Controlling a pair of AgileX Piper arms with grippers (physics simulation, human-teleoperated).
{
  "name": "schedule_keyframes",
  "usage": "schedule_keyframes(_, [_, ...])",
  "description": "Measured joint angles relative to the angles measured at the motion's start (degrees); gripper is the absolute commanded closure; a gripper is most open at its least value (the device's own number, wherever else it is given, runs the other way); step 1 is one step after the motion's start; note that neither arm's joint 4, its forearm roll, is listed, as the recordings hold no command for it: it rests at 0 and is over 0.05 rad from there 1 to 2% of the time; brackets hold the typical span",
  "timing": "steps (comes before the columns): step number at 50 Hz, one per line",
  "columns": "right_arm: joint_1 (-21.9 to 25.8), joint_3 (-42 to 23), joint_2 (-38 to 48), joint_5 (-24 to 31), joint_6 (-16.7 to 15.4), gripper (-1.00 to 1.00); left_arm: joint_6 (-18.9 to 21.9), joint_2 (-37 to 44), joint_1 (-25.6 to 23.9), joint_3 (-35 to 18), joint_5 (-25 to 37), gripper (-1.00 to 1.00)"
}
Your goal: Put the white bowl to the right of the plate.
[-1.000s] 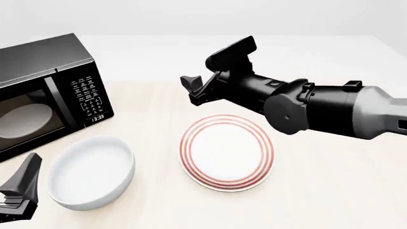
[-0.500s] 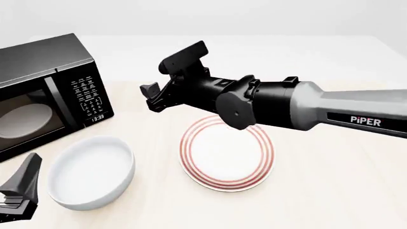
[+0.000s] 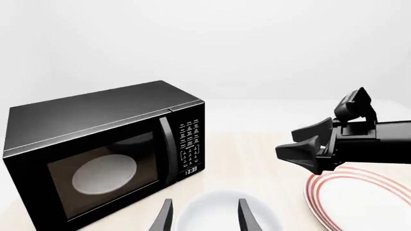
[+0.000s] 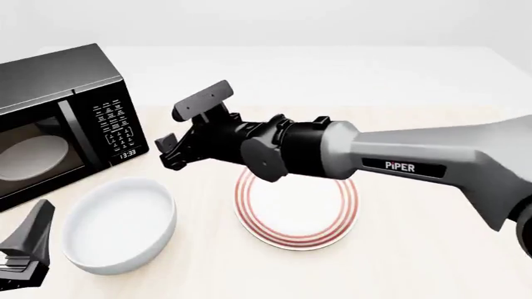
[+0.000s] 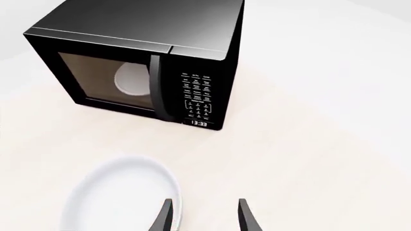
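the glossy white round deep bowl (image 4: 119,225) sits on the pale table (image 4: 415,249) left of the flat white plate with red rings (image 4: 297,200), near the black microwave (image 4: 62,118). the right gripper (image 4: 179,134) hovers jaws apart and empty between plate and bowl, likely lining up on the bowl's rim. the left gripper (image 3: 203,219), also open and empty, waits low by the bowl.

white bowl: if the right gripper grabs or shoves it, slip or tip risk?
The bowl looks glossy, so a rim pinch by the right gripper may well slip. It looks rigid, deep and wide-based, so it probably won't flex and would likely slide on the smooth table rather than tip. The gripper is open, above the table just behind the bowl.
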Motion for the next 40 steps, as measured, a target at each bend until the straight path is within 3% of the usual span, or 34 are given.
schedule_keyframes(21, [2.78,-2.86,6.50,1.86,5.11,-1.00,0.00,0.00,0.00,0.00,0.00,-1.00])
schedule_keyframes(40, [3.54,-2.18,8.42,1.02,7.47,-1.00,0.00,0.00,0.00,0.00,0.00,-1.00])
